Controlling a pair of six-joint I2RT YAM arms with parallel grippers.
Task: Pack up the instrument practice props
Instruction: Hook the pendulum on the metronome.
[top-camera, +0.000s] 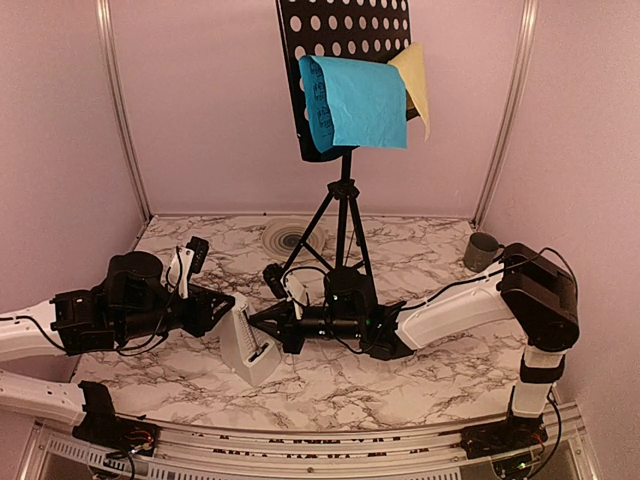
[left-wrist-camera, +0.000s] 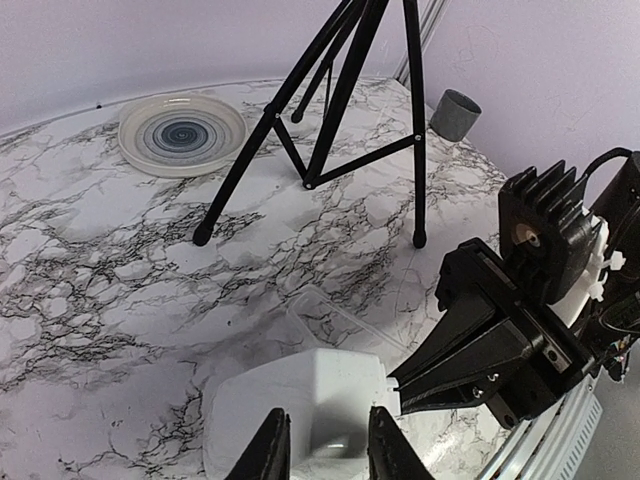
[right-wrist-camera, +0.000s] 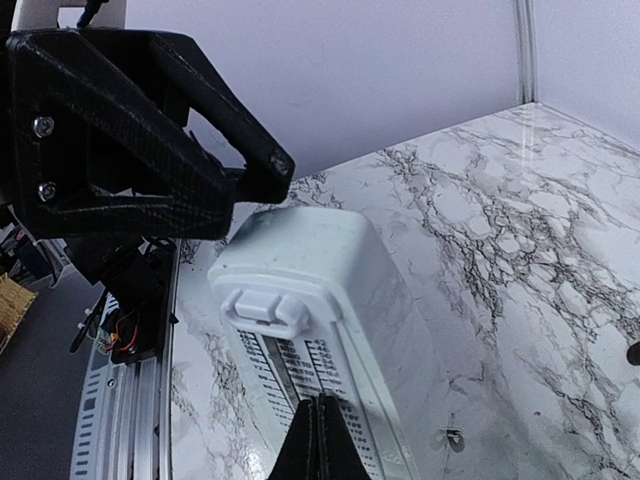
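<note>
Before the music stand (top-camera: 343, 40), we see the left claw (left-wrist-camera: 327, 450) grasping the white metronome (top-camera: 248, 350), while the right claw (right-wrist-camera: 318, 440), clenched empty, lies just beside its scaled face.

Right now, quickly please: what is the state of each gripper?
Left gripper: closed on the white metronome.
Right gripper: shut, holding nothing, tips at the metronome's front face.

The metronome (right-wrist-camera: 330, 290) looks smooth matt plastic, the table (top-camera: 400, 385) glossy marble-patterned.
</note>
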